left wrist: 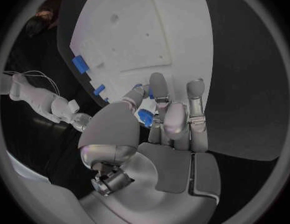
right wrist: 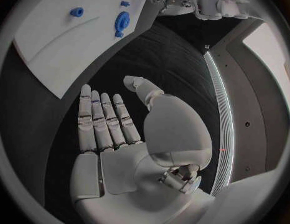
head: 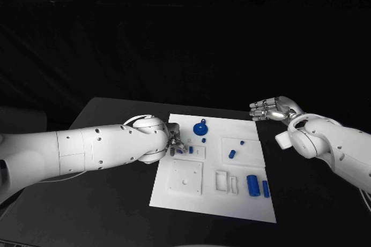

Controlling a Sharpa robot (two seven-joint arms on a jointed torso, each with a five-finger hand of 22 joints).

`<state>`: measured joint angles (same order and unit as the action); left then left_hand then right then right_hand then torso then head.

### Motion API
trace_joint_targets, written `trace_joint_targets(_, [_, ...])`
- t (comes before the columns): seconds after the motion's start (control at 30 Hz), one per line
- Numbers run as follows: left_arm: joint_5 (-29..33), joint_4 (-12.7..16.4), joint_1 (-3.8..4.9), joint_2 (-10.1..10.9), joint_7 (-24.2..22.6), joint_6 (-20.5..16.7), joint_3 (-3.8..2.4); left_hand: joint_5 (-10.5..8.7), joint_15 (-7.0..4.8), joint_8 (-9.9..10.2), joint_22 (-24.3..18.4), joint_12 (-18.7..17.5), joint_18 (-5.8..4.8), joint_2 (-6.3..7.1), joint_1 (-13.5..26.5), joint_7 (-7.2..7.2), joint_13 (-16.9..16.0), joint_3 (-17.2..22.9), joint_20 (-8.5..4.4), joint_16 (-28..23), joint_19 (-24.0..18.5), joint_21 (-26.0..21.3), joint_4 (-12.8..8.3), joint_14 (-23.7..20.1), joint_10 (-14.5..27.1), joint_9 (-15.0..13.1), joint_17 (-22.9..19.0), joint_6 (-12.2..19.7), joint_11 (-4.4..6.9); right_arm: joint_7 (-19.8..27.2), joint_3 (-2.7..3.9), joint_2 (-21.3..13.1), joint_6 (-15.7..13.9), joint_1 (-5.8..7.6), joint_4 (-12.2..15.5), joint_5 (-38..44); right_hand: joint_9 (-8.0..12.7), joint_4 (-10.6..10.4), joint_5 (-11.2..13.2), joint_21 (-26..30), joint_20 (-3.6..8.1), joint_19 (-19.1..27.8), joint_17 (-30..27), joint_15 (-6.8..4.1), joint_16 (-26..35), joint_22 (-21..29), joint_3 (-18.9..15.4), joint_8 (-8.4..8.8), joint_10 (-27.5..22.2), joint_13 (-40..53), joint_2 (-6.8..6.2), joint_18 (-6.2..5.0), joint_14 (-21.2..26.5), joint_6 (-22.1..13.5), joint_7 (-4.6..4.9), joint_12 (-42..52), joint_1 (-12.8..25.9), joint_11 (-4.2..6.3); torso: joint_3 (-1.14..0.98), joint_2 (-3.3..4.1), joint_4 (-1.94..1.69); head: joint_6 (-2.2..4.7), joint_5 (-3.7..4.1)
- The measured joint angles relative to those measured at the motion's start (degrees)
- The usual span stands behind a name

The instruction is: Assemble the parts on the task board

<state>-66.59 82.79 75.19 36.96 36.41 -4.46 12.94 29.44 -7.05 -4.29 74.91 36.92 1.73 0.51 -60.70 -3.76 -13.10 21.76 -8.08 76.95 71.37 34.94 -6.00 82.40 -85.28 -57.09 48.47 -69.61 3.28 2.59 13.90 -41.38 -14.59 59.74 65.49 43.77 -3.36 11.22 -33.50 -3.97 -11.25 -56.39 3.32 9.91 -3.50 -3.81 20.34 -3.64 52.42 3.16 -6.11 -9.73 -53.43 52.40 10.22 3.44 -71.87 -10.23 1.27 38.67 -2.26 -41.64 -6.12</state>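
Currently mid-placement: left hand at the left edge of the white board, pinching a small blue peg between thumb and fingertips. Likely next: lowering the peg upright into a socket near that edge, calling for fine alignment. Right hand off the board's far right corner, fingers spread, holding nothing. Elsewhere on the board: blue gear near the far edge, blue cylinder and blue bar toward the near right corner. Black bench beneath; dark room behind.
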Motion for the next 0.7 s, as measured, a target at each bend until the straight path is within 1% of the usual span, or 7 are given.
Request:
trace_joint_targets(0.27, [-1.17,0.49,-0.17,0.81,-0.13,-1.38,0.11,-0.22,0.01,-0.09,0.0,0.0,0.0,0.0,0.0,0.0,0.0,0.2,0.0,0.0,0.0,0.0,0.2,-0.01,0.0,-0.09,0.08,0.0,0.0,0.02,0.0,0.01,0.01,-0.01,0.0,0.0,0.0,0.0,0.0,0.0,0.0,0.0,0.0,0.0,0.0,0.0,0.0,0.0,0.0,0.0,0.0,-0.01,0.0,0.0,0.0,0.0,0.0,0.0,-0.04,0.0,0.01,-0.05,-0.07])
trace_joint_targets(0.33, [-1.36,0.44,-0.19,0.87,-0.13,-1.6,0.13,-0.22,0.02,-0.14,-0.01,0.0,0.0,-0.22,0.22,0.0,0.0,0.21,0.0,0.0,0.0,0.0,0.2,-0.01,0.0,-0.09,0.08,0.0,0.0,0.02,0.0,0.01,0.01,-0.01,-0.01,0.0,0.0,0.0,0.0,0.0,0.0,0.0,0.0,0.0,0.0,0.0,0.0,0.0,0.0,0.0,0.0,0.0,0.0,0.0,-0.01,0.0,0.0,0.0,-0.07,0.0,0.02,-0.07,-0.09])
trace_joint_targets(0.5, [-1.59,0.18,-0.21,0.78,-0.13,-1.79,0.14,-0.23,0.02,-0.08,-0.01,0.0,0.0,-0.22,0.22,0.0,-0.01,0.21,0.0,0.0,0.0,0.0,0.21,-0.01,0.0,-0.09,0.08,0.0,0.0,0.02,0.0,0.01,0.03,-0.01,-0.01,0.0,0.0,0.0,0.0,0.0,0.0,0.0,0.01,0.0,0.0,0.0,0.0,0.0,0.0,0.0,0.0,0.0,0.0,0.01,-0.01,0.0,0.0,0.0,-0.08,-0.01,0.03,-0.08,-0.18])
trace_joint_targets(0.53, [-1.6,0.12,-0.21,0.74,-0.13,-1.79,0.14,-0.23,0.02,0.02,-0.01,0.0,0.0,-0.22,0.22,0.0,0.01,0.28,0.0,0.0,0.0,0.0,0.28,-0.01,0.0,-0.18,0.06,0.0,0.0,0.03,0.0,0.01,0.03,-0.01,-0.02,0.0,0.0,0.0,0.0,0.0,0.0,0.0,0.01,0.0,0.0,0.0,0.0,0.0,0.0,0.0,0.0,0.0,0.0,0.01,-0.01,0.0,0.0,0.0,-0.08,-0.01,0.03,-0.09,-0.19])
trace_joint_targets(0.57, [-1.61,0.04,-0.21,0.68,-0.13,-1.79,0.14,-0.28,0.02,0.16,-0.01,0.0,0.0,-0.22,0.22,0.0,0.04,0.35,0.0,0.0,0.0,0.0,0.35,-0.01,0.0,-0.95,0.05,0.0,0.0,0.03,0.0,0.01,0.03,-0.01,-0.03,0.0,0.0,0.0,0.0,0.0,0.0,0.0,0.01,0.0,0.0,0.0,0.0,0.0,0.0,0.0,0.0,0.0,0.0,0.01,-0.01,0.0,0.0,0.0,-0.08,-0.02,0.03,-0.1,-0.19])
trace_joint_targets(0.7, [-1.62,-0.19,-0.21,0.46,-0.08,-1.79,0.14,-0.34,0.03,0.17,0.02,0.0,0.0,-0.22,0.22,0.0,0.04,0.36,0.0,0.0,0.0,0.0,0.36,-0.01,0.0,-1.6,-0.07,0.0,0.0,0.03,0.0,0.03,0.04,-0.01,-0.08,0.0,0.0,0.0,0.0,0.0,0.0,0.0,0.01,0.0,0.0,0.0,0.0,0.0,0.0,0.0,0.0,0.0,0.0,0.01,-0.01,0.0,0.0,0.0,-0.09,-0.02,0.03,-0.03,-0.29])
